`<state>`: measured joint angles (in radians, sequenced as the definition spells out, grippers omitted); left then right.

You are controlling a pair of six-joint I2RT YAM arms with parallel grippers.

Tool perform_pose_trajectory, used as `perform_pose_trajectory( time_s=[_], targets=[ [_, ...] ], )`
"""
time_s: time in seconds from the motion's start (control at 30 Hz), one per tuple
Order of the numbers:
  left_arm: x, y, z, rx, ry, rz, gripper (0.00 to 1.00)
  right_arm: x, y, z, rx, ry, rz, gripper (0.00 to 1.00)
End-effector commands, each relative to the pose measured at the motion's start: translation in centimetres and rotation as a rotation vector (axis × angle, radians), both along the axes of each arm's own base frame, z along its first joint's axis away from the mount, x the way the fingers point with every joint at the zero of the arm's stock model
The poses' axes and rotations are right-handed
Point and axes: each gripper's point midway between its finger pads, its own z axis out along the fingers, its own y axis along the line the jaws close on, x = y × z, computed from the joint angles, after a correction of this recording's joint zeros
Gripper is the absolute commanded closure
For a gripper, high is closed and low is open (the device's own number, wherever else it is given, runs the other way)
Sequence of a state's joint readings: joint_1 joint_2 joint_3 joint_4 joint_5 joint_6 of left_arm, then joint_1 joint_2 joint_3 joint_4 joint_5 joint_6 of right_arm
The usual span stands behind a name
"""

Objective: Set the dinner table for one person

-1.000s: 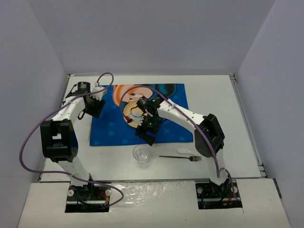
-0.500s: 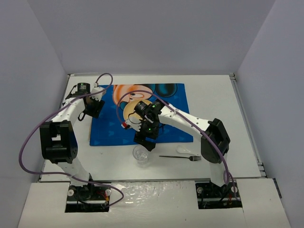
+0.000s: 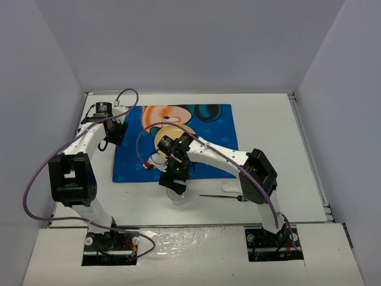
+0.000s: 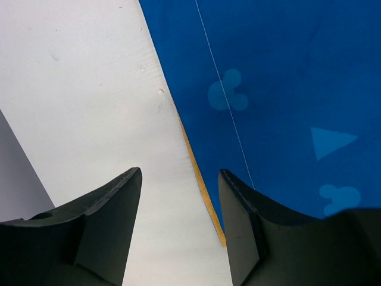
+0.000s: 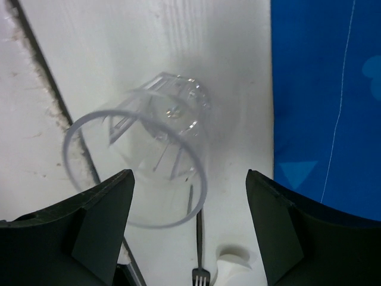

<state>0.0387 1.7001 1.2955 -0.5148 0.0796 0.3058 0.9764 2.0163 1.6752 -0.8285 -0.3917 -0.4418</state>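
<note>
Blue mouse placemat (image 3: 217, 128); clear cup (image 5: 149, 156) beside it; fork (image 3: 225, 196), spoon (image 3: 228, 188) near.

Left arm (image 3: 89, 140) and right arm (image 3: 217, 156) are the same build: white tubular links joined by boxy black joint housings, with the largest black block mid-arm. A purple cable (image 3: 25, 196) runs loosely alongside each arm in wide loops, down to its base. The bases (image 3: 110, 243) are bolted at the near edge of the desk (image 3: 268, 131) and show bits of red and yellow wiring. There is a small green light (image 3: 102, 108) on each wrist housing. In both wrist views the jaws are matte dark grey, nearly black. They are thick wedge-shaped pieces with bevelled inner faces, narrowing toward the tips. Screws and markings are too small to make out.
</note>
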Motion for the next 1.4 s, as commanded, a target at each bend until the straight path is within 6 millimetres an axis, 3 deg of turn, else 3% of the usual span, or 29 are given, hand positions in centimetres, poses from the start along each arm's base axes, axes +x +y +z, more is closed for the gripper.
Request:
perform_pose_trajectory(
  time_s=[0.0, 0.17, 0.27, 0.3, 0.33, 0.37, 0.5, 0.67, 0.87, 0.93, 1.0, 1.03, 1.07, 1.17, 1.2, 1.3, 1.37],
  targets=[
    [1.0, 0.1, 3.3, 0.025, -0.119, -0.004, 0.49, 1.8, 1.0, -0.4, -0.022, -0.065, -0.058, 0.28],
    [0.9, 0.3, 3.2, 0.038, -0.12, -0.01, 0.49, 1.8, 1.6, -1.2, -0.031, -0.055, -0.057, 0.39],
    [0.8, 0.4, 3.0, 0.043, -0.12, -0.013, 0.49, 1.5, 1.5, -1.9, -0.046, -0.047, -0.047, 0.55],
    [0.7, 0.4, 2.9, 0.044, -0.12, -0.014, 0.49, 1.3, 1.5, -2.0, -0.048, -0.044, -0.039, 0.64],
    [0.7, 0.4, 2.9, 0.046, -0.122, -0.016, 0.49, 1.0, 1.4, -2.1, -0.052, -0.042, -0.03, 0.86],
    [0.7, 0.4, 2.9, 0.048, -0.123, -0.017, 0.49, 0.8, 1.4, -2.2, -0.055, -0.042, -0.021, 1.0],
    [0.8, 0.5, 2.9, 0.052, -0.122, -0.017, 0.49, 0.4, 1.5, -1.5, -0.048, -0.066, 0.001, 1.0],
    [0.9, 0.5, 2.9, 0.051, -0.122, -0.016, 0.49, -0.2, 1.1, 1.0, -0.014, -0.074, 0.051, 1.0],
    [1.1, 0.4, 3.0, 0.044, -0.116, -0.012, 0.49, -1.9, -0.4, 7.6, 0.102, -0.091, 0.168, 1.0],
    [1.2, 0.3, 3.2, 0.042, -0.114, -0.014, 0.49, -1.4, -0.8, 10.1, 0.148, -0.128, 0.174, 1.0],
    [1.4, 0.3, 3.4, 0.04, -0.116, -0.014, 0.49, 0.2, -1.3, 13.1, 0.199, -0.197, 0.139, 1.0],
    [1.4, 0.3, 3.3, 0.04, -0.114, -0.014, 0.49, 2.5, -2.3, 14.3, 0.217, -0.233, 0.081, 1.0],
    [1.5, 0.3, 3.5, 0.039, -0.117, -0.015, 0.49, 3.3, -2.4, 15.3, 0.233, -0.264, 0.067, 1.0],
    [1.9, 0.0, 3.8, 0.028, -0.119, -0.016, 0.49, 12.1, -6.3, 18.2, 0.236, -0.434, -0.137, 1.0],
    [2.0, 0.0, 3.9, 0.027, -0.123, -0.018, 0.49, 14.8, -8.3, 18.6, 0.219, -0.472, -0.216, 1.0],
    [2.1, -0.3, 4.3, 0.029, -0.129, -0.024, 0.49, 21.8, -10.5, 18.6, 0.216, -0.529, -0.404, 1.0],
    [2.1, -0.2, 4.8, 0.033, -0.135, -0.027, 0.49, 26.0, -12.3, 17.0, 0.171, -0.558, -0.508, 1.0]
  ],
)
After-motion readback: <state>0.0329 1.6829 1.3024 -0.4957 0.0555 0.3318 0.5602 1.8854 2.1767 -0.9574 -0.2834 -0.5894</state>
